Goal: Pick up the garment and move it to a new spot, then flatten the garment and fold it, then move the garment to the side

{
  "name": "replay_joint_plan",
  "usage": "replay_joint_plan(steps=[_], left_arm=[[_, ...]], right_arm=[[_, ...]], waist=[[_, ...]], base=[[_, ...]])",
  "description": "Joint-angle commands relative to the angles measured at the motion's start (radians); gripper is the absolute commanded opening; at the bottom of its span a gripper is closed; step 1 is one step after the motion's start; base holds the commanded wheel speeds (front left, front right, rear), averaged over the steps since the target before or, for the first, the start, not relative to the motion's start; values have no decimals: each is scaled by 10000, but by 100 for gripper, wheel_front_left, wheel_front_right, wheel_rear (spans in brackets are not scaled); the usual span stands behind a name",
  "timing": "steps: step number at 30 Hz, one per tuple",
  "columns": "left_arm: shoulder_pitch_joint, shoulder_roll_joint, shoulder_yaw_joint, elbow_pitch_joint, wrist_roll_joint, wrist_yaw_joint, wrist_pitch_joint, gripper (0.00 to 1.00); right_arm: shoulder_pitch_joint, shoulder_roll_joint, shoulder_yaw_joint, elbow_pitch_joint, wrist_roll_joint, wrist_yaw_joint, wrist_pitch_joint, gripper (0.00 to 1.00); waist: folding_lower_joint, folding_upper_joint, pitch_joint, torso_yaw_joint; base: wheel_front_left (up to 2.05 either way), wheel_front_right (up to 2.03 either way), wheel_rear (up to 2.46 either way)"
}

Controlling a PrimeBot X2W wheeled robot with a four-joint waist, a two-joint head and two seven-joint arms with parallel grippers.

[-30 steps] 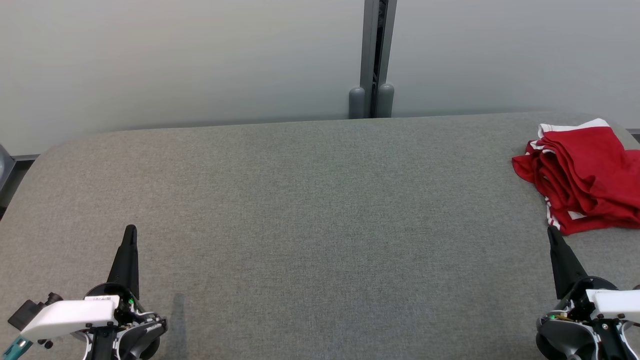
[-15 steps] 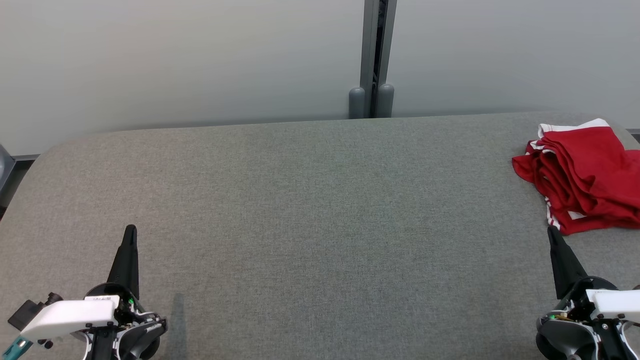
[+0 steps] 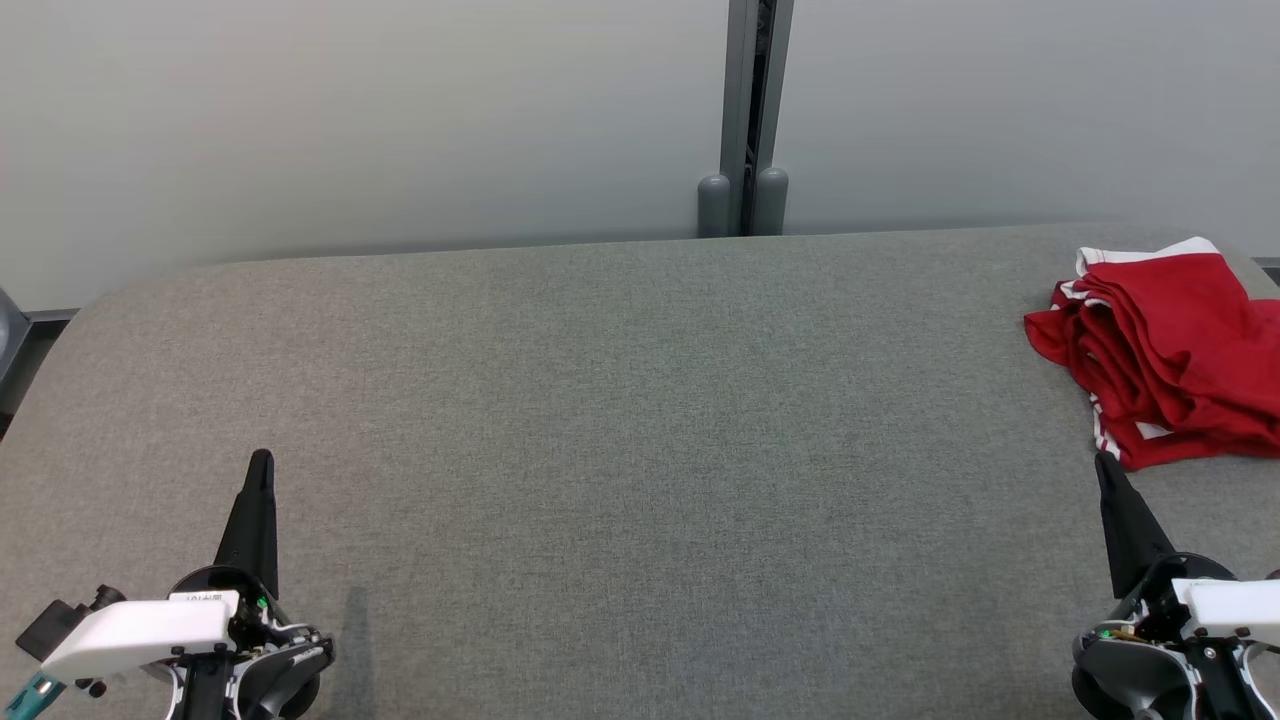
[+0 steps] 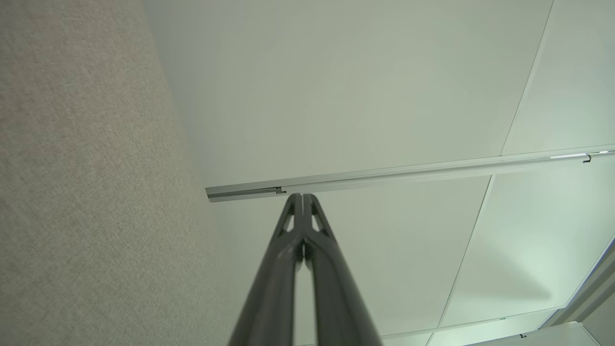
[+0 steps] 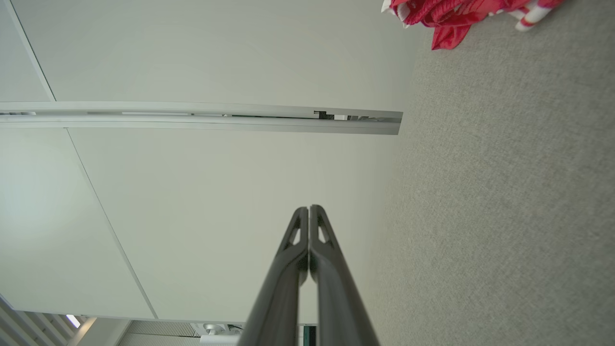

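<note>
The garment (image 3: 1170, 350) is red with white trim and lies bunched in a heap at the far right of the grey fabric table (image 3: 640, 450). The right wrist view catches a piece of the garment (image 5: 456, 12) at its top edge. My right gripper (image 3: 1103, 462) is at the lower right, shut and empty, its tip just short of the heap's near edge. My left gripper (image 3: 260, 458) is at the lower left, shut and empty, far from the cloth. In each wrist view the fingers (image 4: 301, 198) (image 5: 308, 209) press together.
A pale partition wall (image 3: 350, 120) runs behind the table, with a grey post (image 3: 745, 120) at its middle. The table's rounded far corners curve off at left and right. Bare grey fabric stretches between the two grippers.
</note>
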State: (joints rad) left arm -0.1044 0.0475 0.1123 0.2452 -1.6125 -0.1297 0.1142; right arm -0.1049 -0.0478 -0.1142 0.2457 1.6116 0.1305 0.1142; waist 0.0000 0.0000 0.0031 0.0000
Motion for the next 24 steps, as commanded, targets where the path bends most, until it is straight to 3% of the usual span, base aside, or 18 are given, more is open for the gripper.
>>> replay_joint_plan(steps=[1,24], left_arm=[[-104,53,40,10,-12,-37,34,0],[-103,53,39,9,-11,-37,33,0]], right_arm=[[-77,-39,-14,-24,26,4,33,0],[-77,-39,-12,-24,26,4,32,0]], waist=[[0,0,0,0],[0,0,0,0]], base=[[0,0,0],[0,0,0]])
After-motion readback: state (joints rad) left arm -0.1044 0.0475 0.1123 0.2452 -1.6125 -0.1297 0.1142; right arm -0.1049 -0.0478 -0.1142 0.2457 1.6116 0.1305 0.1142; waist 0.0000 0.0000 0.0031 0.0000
